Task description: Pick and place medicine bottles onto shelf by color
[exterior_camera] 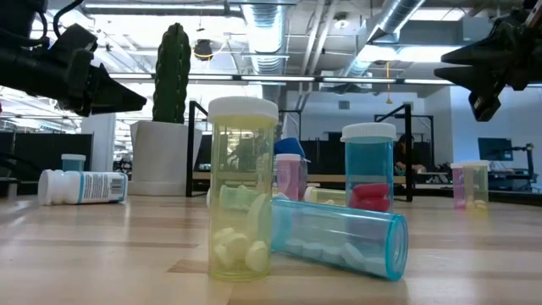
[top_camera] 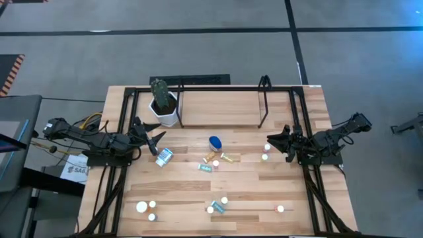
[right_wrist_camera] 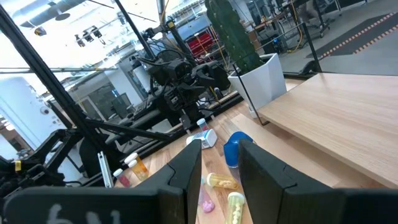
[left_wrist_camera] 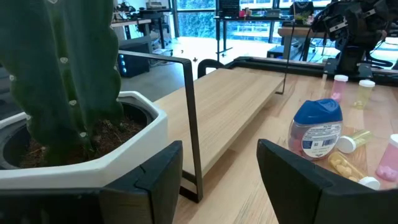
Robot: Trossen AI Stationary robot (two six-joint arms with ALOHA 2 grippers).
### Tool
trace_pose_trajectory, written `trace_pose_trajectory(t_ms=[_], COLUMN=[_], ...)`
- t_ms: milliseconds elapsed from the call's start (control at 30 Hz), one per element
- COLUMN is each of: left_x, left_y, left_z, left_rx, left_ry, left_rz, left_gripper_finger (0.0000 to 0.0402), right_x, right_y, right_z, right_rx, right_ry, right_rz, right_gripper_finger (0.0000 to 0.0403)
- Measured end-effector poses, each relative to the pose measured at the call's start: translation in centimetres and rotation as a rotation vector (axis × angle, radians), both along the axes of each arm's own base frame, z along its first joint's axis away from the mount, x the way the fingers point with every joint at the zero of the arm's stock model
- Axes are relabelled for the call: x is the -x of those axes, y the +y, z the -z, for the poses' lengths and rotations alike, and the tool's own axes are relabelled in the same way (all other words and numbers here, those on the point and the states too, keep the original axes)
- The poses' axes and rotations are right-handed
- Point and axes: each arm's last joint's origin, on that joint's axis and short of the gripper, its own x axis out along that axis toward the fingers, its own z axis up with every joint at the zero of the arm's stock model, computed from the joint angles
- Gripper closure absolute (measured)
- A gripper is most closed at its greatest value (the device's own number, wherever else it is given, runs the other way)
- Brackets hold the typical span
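My surface [top_camera: 264,192] is a wood-plank top filling the middle of the high view. Along its upper edge lies the shelf [top_camera: 218,109], a bare board inside black rails. At the shelf's upper-left end stands the cactus pot [top_camera: 165,109]. Bottles lie scattered: a blue one [top_camera: 215,142] at centre, a white one [top_camera: 164,157] to its left, and small ones along the lower edge.

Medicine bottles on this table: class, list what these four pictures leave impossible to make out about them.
- High view: the bottles along the near edge are too small to tell body colours.
- Low view: the yellow bottle hides what stands behind it.
- Left wrist view: the pink bottle is cut off by the edge.
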Motion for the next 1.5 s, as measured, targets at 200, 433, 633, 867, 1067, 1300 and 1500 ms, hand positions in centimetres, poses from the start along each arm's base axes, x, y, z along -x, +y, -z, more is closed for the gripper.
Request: trace_pose_trajectory(t_ms=[200,433,633,867,1067,1300,1500], left_x=[0.0,0.0,0.0,0.0,0.0,0.0,0.0], left_y=[0.0,0.0,0.0,0.0,0.0,0.0,0.0], left_z=[0.0,0.0,0.0,0.0,0.0,0.0,0.0], left_rx=[0.0,0.0,0.0,0.0,0.0,0.0,0.0], left_ry=[0.0,0.0,0.0,0.0,0.0,0.0,0.0], left_rz=[0.0,0.0,0.0,0.0,0.0,0.0,0.0], left_gripper_finger=[0.0206,0.0206,0.0206,0.0206,0.0206,0.0206,0.0206], right_x=[0.0,0.1,0.2,0.3,0.6,1.5,1.4], right_y=[0.0,0.0,-0.1,-0.6,-1.3,-2.6,-3.3], right_z=[0.0,-0.5,-1.3,-1.9,-3.0,-5.4,-6.1], right_rx=[0.0,-0.024,-0.061,-0.106,-0.095,-0.014,0.068], right_ry=[0.0,-0.05,-0.127,-0.193,-0.248,-0.426,-0.473], right_rz=[0.0,-0.001,0.0,0.1,0.194,0.358,0.472], right_gripper_finger=[0.0274,0.0274,0.0274,0.0274,0.0274,0.0274,0.0274])
